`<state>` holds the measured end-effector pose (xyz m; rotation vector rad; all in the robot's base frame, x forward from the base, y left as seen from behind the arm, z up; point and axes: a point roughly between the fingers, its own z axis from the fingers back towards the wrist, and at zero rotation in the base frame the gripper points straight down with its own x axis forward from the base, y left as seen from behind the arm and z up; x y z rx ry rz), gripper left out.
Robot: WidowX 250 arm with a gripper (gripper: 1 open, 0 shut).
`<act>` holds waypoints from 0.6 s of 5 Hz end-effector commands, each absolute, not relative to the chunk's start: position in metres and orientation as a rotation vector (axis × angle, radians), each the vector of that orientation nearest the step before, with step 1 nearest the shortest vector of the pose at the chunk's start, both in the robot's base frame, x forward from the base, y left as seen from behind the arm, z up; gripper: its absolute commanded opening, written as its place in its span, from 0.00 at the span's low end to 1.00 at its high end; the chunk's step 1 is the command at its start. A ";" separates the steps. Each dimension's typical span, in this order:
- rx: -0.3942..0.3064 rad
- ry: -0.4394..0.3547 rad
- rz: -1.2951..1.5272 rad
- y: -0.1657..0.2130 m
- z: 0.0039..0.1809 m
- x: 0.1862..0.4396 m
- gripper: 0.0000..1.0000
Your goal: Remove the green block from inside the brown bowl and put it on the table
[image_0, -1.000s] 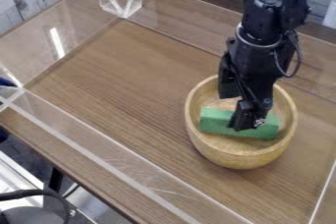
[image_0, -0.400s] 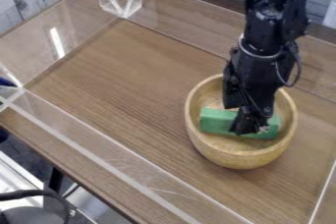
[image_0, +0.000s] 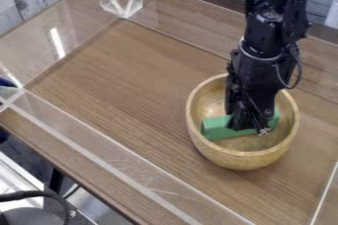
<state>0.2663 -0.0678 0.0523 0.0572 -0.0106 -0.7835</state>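
The brown bowl stands on the table at the right front. Inside it lies the green block, partly covered by the arm. My black gripper reaches straight down into the bowl, and its fingers are closed around the right half of the block. The block still rests low in the bowl.
Low clear acrylic walls edge the tabletop along the front left and the back. A clear acrylic corner piece stands at the far back. Bare wood lies to the left of the bowl.
The gripper has lowered further into the bowl and its fingers have shut on the green block. The block has shifted slightly within the bowl.
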 end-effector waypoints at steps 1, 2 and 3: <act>0.067 -0.068 -0.775 -0.067 0.066 0.272 0.00; 0.070 -0.081 -0.773 -0.067 0.069 0.272 0.00; 0.073 -0.092 -0.772 -0.067 0.073 0.271 0.00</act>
